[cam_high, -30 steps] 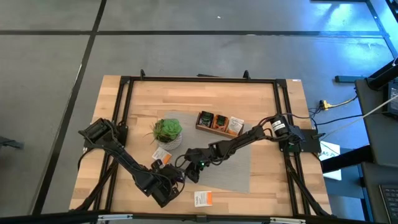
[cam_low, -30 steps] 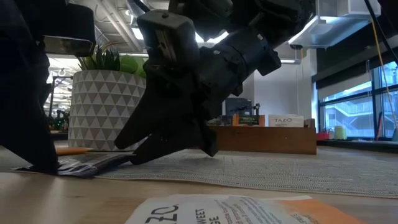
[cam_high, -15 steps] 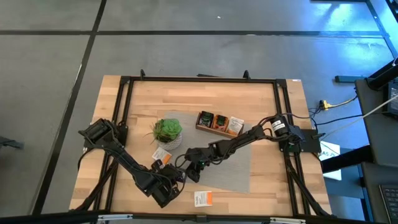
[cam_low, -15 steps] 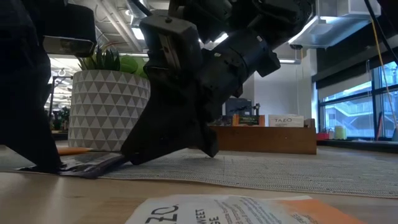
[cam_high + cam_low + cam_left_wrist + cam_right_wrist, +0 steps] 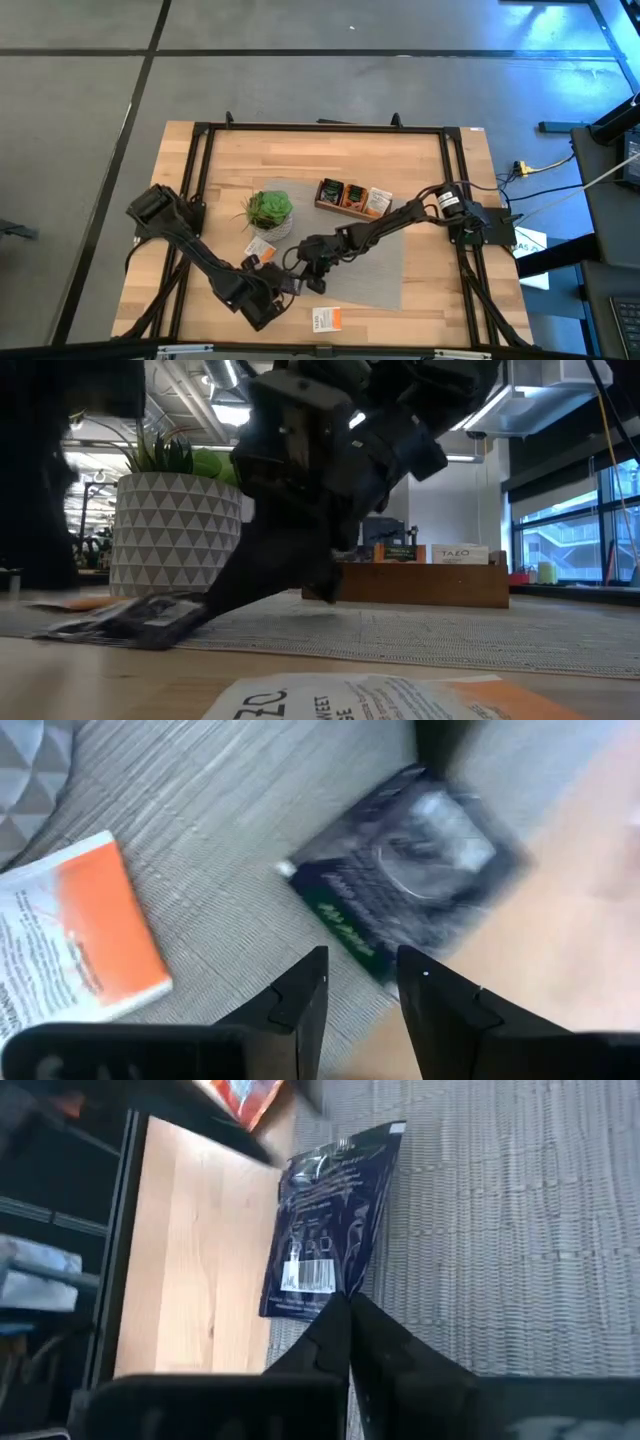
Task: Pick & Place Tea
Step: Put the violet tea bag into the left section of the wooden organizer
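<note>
The right arm reaches low across the grey mat [image 5: 370, 270]; its fingers [image 5: 345, 1325] pinch the dark purple sachet's [image 5: 325, 1220] corner. The left gripper [image 5: 360, 985] hovers above, fingers slightly spread.

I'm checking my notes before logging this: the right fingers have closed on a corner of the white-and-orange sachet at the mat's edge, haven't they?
Not quite: the right gripper is shut on a corner of the dark sachet, not the white-and-orange one. The right wrist view shows its closed fingers pinching that corner, the sachet lying across the mat edge onto the wood. A white-and-orange sachet lies apart, loose, in the left wrist view.
</note>
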You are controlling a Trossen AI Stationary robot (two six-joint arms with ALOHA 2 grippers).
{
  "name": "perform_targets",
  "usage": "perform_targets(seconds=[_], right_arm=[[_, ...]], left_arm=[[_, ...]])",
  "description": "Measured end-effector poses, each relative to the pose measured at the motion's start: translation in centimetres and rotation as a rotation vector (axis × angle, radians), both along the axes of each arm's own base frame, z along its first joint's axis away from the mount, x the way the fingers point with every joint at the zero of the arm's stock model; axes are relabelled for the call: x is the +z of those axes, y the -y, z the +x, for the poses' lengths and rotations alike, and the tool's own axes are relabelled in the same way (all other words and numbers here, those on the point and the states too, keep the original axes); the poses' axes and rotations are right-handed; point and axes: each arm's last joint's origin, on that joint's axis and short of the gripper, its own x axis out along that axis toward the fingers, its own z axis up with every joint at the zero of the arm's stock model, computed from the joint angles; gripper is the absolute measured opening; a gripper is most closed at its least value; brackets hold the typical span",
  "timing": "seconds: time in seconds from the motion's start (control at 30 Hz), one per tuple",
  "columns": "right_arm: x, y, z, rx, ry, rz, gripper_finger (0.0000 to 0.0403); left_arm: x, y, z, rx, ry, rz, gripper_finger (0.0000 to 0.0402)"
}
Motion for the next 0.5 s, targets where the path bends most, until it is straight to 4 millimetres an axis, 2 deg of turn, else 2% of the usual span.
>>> perform_targets(seconds=[0.1,0.3,0.4,0.5], right_arm=[[1.3,0.1,-0.4,0.032,0.009,-0.039,0.0004],[6.0,0.3,-2.5,0.077,0.014,-0.199,0.0004],[8.4,-0.2,-4.8,0.113,0.010,-0.268,0.0004],[9.3,-0.4,-7.9,0.137,0.001,-0.294,0.0004]], left_arm=[[2.5,0.1,-0.3,-0.034,0.072,-0.033,0.0116],[5.5,-0.5,-0.6,-0.087,0.194,0.021,0.0115],[5.9,-0.5,-0.4,-0.147,0.231,0.110,0.0117],[6.2,-0.6,-0.1,-0.252,0.234,0.200,0.0119]])
